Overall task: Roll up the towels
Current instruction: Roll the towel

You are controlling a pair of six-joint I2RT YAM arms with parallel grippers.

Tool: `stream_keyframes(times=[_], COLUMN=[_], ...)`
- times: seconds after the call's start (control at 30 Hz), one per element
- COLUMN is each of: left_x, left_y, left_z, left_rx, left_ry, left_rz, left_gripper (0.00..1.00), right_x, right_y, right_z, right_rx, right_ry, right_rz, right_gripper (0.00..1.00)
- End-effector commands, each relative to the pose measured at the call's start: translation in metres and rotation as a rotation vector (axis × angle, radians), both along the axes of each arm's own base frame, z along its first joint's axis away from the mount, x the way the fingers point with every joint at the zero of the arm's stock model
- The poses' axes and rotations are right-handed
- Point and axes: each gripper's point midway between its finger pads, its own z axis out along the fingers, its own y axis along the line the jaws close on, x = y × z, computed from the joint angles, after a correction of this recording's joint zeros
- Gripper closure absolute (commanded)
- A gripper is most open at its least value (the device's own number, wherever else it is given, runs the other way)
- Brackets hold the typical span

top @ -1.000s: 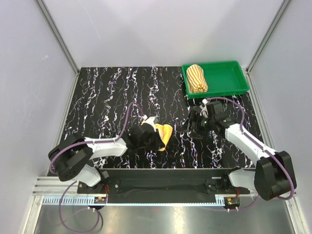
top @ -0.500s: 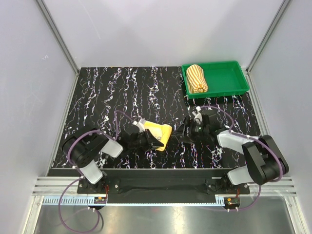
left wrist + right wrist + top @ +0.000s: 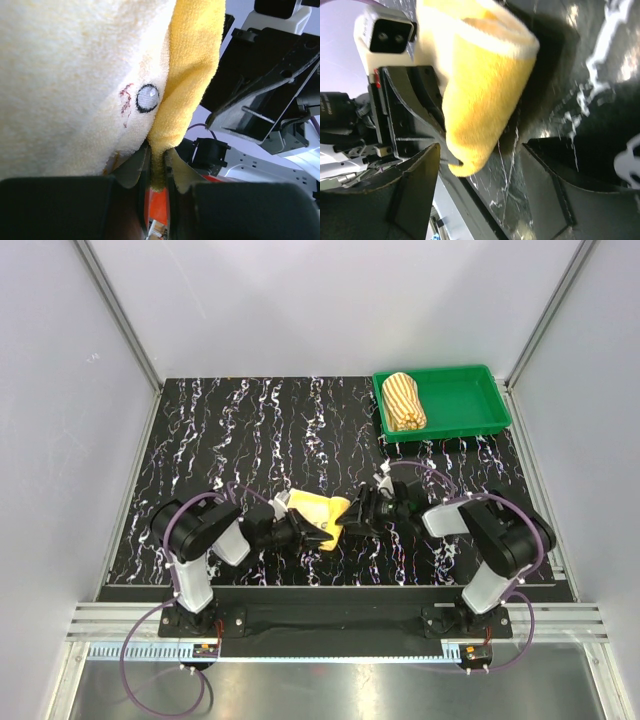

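1. The left fingers (image 3: pixel 131 174) are clenched tight on a fold of the yellow towel (image 3: pixel 192 65). In the left wrist view the bright yellow edge runs straight down into the slit between them, with basically no gap left
2. Same view: the paler side of that towel fills the upper left, and it has a little black-ringed white dot (image 3: pixel 148 98) with a reddish mark just beside it
3. From the top camera the yellow towel (image 3: pixel 322 510) sits near the front edge of the table (image 3: pixel 220 440), about in the middle. It's bunched up between the two arms, with the left fingers (image 3: pixel 300 533) at its near-left side
4. The right fingers (image 3: pixel 415 185) are spread wide and aren't gripping anything. The rolled-looking end of the yellow towel (image 3: pixel 480 100) sits in front of the gap, its lower tip close to one finger. I can't tell if it actually touches
5. From above, the right fingers (image 3: pixel 360 510) are just beside the towel's right edge, pointing at the left ones
6. The striped towel (image 3: pixel 404 400) is rolled up and lying in the left part of the green tray (image 3: pixel 465 400), at the far right corner of the table and well apart from both arms
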Motion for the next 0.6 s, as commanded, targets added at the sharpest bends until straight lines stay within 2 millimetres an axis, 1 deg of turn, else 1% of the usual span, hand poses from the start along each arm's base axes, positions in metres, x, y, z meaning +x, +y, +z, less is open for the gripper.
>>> stream_keyframes(times=[0.0,0.03,0.07,0.17,0.2,0.27,0.3,0.37,0.4,0.5,0.53,0.57], left_x=[-0.002,-0.001,-0.002,-0.001,0.0,0.0,-0.001,0.0,0.0,0.0,-0.001,0.001], left_y=[-0.001,-0.001,-0.001,-0.001,-0.001,-0.002,-0.002,-0.002,-0.002,-0.002,-0.002,-0.003], left_z=[0.015,0.014,0.013,0.013,0.013,0.013,0.012,0.012,0.011,0.009,0.007,0.012], left_rx=[-0.079,-0.079,-0.078,-0.086,-0.088,-0.087,-0.085,-0.084,-0.081,-0.067,-0.056,-0.054], left_ry=[-0.028,-0.029,-0.024,-0.023,-0.021,-0.019,-0.02,-0.017,-0.018,-0.025,-0.024,-0.043], left_rz=[-0.011,-0.012,-0.011,-0.011,-0.01,-0.014,-0.016,-0.016,-0.017,-0.03,-0.035,-0.04], left_gripper=[1.0,1.0,1.0,1.0,1.0,1.0,1.0,1.0,1.0,1.0,0.98,0.96], right_x=[0.018,0.019,0.018,0.022,0.022,0.022,0.022,0.022,0.021,0.022,0.021,0.022], right_y=[0.01,0.012,0.014,0.02,0.021,0.023,0.024,0.026,0.026,0.026,0.024,0.024], right_z=[0.002,0.002,-0.002,-0.004,-0.004,-0.006,-0.006,-0.006,-0.006,-0.002,-0.002,0.001], right_rx=[0.016,0.019,0.014,0.017,0.017,0.016,0.017,0.018,0.018,0.014,0.001,-0.004], right_ry=[-0.064,-0.068,-0.061,-0.065,-0.064,-0.063,-0.065,-0.065,-0.063,-0.066,-0.056,-0.06], right_rz=[-0.013,-0.014,-0.009,-0.002,0.0,0.004,0.007,0.008,0.009,0.006,0.005,0.004], right_gripper=[0.28,0.29,0.32,0.37,0.43,0.48,0.53,0.58,0.63,0.7,0.74,0.75])
